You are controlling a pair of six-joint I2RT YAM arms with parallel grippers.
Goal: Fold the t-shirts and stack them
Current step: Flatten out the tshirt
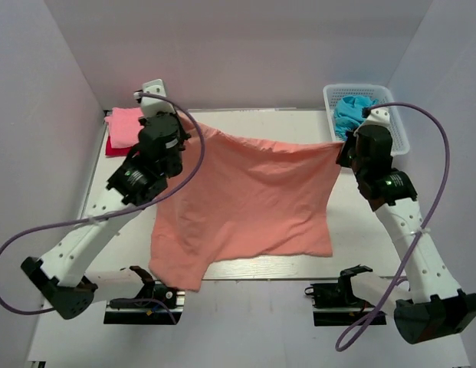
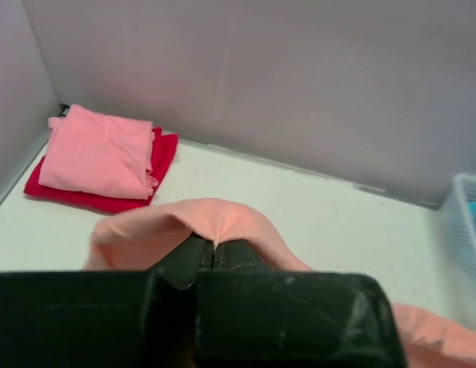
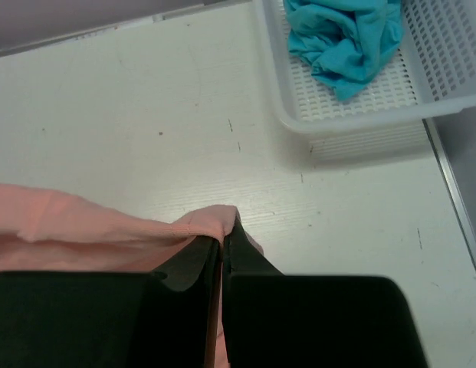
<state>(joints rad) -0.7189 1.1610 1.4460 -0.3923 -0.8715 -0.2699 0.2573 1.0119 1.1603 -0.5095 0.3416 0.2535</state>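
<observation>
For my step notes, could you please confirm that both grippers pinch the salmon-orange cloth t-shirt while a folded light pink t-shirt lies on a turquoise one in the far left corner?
Not quite: the folded light pink t-shirt lies on a red t-shirt, as the left wrist view shows; the rest holds.

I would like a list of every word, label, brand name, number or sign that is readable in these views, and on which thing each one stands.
There is no readable text in any view. The salmon-orange shirt, pink shirt, red shirt, turquoise shirt and white basket are all plain. The table bears only small dark specks.
</observation>
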